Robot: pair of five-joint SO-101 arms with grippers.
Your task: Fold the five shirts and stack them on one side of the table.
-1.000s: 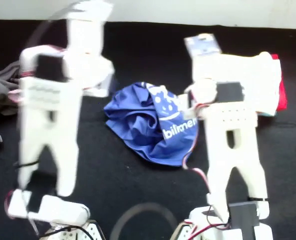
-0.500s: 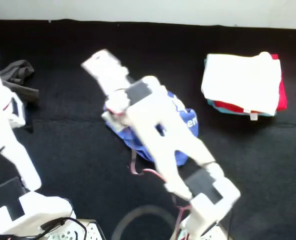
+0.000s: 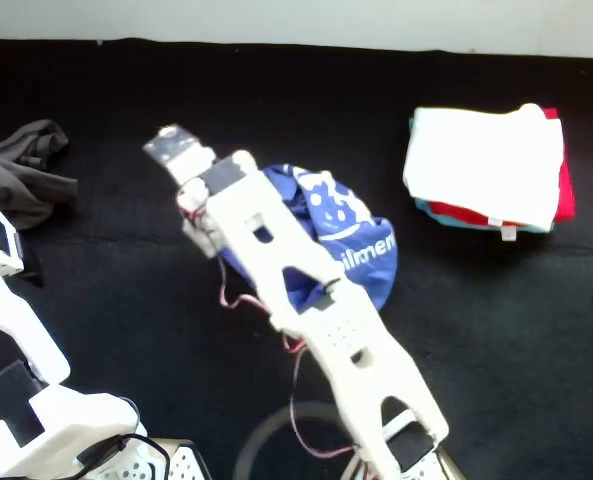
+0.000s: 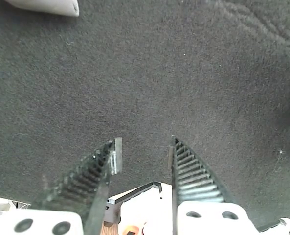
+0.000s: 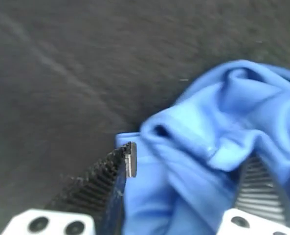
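Right wrist view: the right jaws are spread wide and straddle a raised ridge of the crumpled bright-blue cotton shirt with white print (image 5: 218,127). The cloth lies between them, but they have not closed, so nothing is gripped. This looks like the set-up for a pinch near the shirt's edge, probably the first step in pulling it flat for folding. Just past the jaws the blue cloth ends and the black cloth-covered tabletop (image 5: 61,58) begins.

In the left wrist view the left jaws are partly open and empty, with bare black cloth between their tips and a corner of the grey shirt beyond them. In the high view the left arm (image 3: 16,330) is tucked back on its own side, likely to leave room for the white right arm (image 3: 306,290), which stretches diagonally over the blue heap.

Well beyond the right jaws sits the neat stack of folded shirts, white over red and teal (image 3: 486,160), apparently marking the chosen stacking side. On the opposite side, nearer the left jaws, a crumpled grey shirt (image 3: 21,175) lies unfolded.
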